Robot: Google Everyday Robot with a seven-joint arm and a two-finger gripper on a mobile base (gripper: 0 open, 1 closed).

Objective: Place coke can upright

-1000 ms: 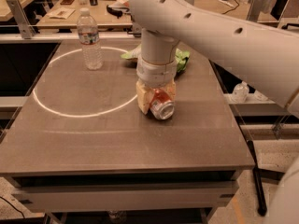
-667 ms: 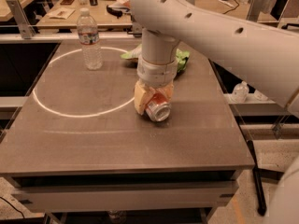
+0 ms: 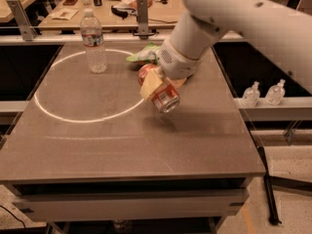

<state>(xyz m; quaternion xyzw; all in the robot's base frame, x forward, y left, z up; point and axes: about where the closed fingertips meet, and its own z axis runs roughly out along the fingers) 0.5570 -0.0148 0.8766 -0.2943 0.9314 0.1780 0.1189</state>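
The coke can (image 3: 165, 97), orange-red with a silver end, is held in my gripper (image 3: 157, 86) over the middle of the dark table (image 3: 97, 145). The can is tilted, its silver end pointing down and toward the front right. It hangs a little above the table, with its shadow below it. A tan finger (image 3: 149, 85) presses on the can's left side; the other finger is hidden behind the can. The white arm comes in from the upper right.
A clear water bottle (image 3: 94, 41) stands upright at the back left, on a white ring of light (image 3: 53, 113). A green snack bag (image 3: 143, 55) lies just behind the gripper. Two small bottles (image 3: 263, 93) stand on a ledge to the right.
The can lay on the table under the gripper; now it is lifted off the surface and tilted. The arm's wrist has swung up and to the right.
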